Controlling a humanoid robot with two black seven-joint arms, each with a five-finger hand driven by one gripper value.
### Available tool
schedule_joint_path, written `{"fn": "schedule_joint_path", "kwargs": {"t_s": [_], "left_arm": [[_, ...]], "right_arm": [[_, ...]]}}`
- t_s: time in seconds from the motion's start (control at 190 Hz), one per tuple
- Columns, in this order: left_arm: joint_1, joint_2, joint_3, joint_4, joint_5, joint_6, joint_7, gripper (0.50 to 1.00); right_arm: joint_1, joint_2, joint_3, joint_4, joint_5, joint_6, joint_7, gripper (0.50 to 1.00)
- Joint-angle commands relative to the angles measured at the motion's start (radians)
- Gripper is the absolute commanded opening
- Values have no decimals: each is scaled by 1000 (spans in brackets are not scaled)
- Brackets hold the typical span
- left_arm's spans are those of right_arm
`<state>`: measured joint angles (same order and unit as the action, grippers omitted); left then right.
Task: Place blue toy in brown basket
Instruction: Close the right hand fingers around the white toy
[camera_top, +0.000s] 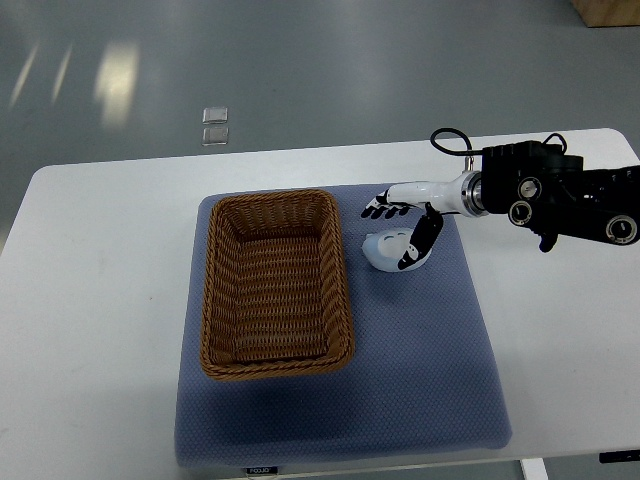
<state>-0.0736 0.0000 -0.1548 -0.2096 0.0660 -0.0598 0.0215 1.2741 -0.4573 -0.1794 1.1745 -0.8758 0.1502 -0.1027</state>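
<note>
Spreading our right fingers (382, 210) loosely, with the thumb angled down against it, we hold the right hand (405, 215) over the toy (385, 250) without gripping it. The pale blue toy lies on the blue mat (420, 380), just right of the brown basket (275, 285) and outside it. Our right arm (560, 195) reaches in from the right edge over the white counter (90, 300).

A brown woven basket (277, 284) sits on a blue-grey dotted mat (420, 380) over a white table (100, 300). At centre right, the white-and-black right hand (405, 225) hangs over a pale blue-white toy (385, 250). The floor (300, 70) is grey-green.
</note>
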Motion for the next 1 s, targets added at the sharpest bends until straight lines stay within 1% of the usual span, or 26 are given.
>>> {"fn": "schedule_joint_path", "kwargs": {"t_s": [0.0, 0.079, 0.332, 0.469, 0.506, 0.569, 0.643, 0.659, 0.664, 0.669, 0.674, 0.68, 0.685, 0.69, 0.695, 0.701, 0.706, 0.711, 0.743, 0.764, 0.769, 0.785, 0.822, 0.896, 0.959, 0.996], "left_arm": [[0, 0, 0, -1, 0, 0, 0, 1000], [0, 0, 0, -1, 0, 0, 0, 1000], [0, 0, 0, 1, 0, 0, 0, 1000], [0, 0, 0, 1, 0, 0, 0, 1000], [0, 0, 0, 1, 0, 0, 0, 1000], [0, 0, 0, 1, 0, 0, 0, 1000], [0, 0, 0, -1, 0, 0, 0, 1000], [0, 0, 0, -1, 0, 0, 0, 1000], [0, 0, 0, -1, 0, 0, 0, 1000], [0, 0, 0, -1, 0, 0, 0, 1000], [0, 0, 0, -1, 0, 0, 0, 1000], [0, 0, 0, -1, 0, 0, 0, 1000], [0, 0, 0, -1, 0, 0, 0, 1000], [0, 0, 0, -1, 0, 0, 0, 1000], [0, 0, 0, -1, 0, 0, 0, 1000], [0, 0, 0, -1, 0, 0, 0, 1000], [0, 0, 0, -1, 0, 0, 0, 1000], [0, 0, 0, -1, 0, 0, 0, 1000], [0, 0, 0, -2, 0, 0, 0, 1000], [0, 0, 0, -1, 0, 0, 0, 1000], [0, 0, 0, -1, 0, 0, 0, 1000], [0, 0, 0, -1, 0, 0, 0, 1000], [0, 0, 0, -1, 0, 0, 0, 1000], [0, 0, 0, -2, 0, 0, 0, 1000], [0, 0, 0, -2, 0, 0, 0, 1000], [0, 0, 0, -2, 0, 0, 0, 1000]], "right_arm": [[-13, 8, -2, -7, -22, -14, 0, 891], [-32, 15, -2, -24, -38, -21, 0, 877], [-53, 34, 1, -52, -42, -34, 0, 874], [-64, 38, 1, -58, -43, -46, 0, 858], [-64, 40, 1, -59, -43, -47, 0, 834], [-65, 42, 0, -61, -43, -47, 0, 817], [-74, 45, 0, -67, -43, -49, 1, 776], [-78, 45, 0, -67, -45, -49, 1, 748], [-78, 45, 0, -67, -45, -49, 1, 748], [-78, 45, 0, -68, -45, -51, 1, 730], [-78, 45, 0, -68, -45, -51, 1, 729], [-78, 45, 0, -68, -45, -54, 1, 709], [-78, 45, 0, -68, -45, -54, 1, 709], [-78, 45, 0, -68, -45, -54, 1, 687], [-78, 45, 0, -68, -45, -54, 1, 686], [-78, 45, 0, -68, -45, -54, 1, 666], [-78, 45, 0, -68, -45, -54, 1, 666], [-78, 45, 0, -68, -45, -55, 1, 648], [-78, 43, -2, -68, -46, -55, 1, 615], [-76, 43, -2, -68, -48, -55, 1, 611], [-76, 42, -2, -68, -49, -55, 1, 601], [-76, 42, -2, -68, -49, -55, 1, 592], [-73, 34, 0, -68, -54, -55, 1, 543], [-64, 14, 8, -65, -48, -54, 3, 517], [-50, -14, 17, -55, -45, -44, 6, 511], [-13, -40, 23, -42, -37, -38, 9, 509]]}}
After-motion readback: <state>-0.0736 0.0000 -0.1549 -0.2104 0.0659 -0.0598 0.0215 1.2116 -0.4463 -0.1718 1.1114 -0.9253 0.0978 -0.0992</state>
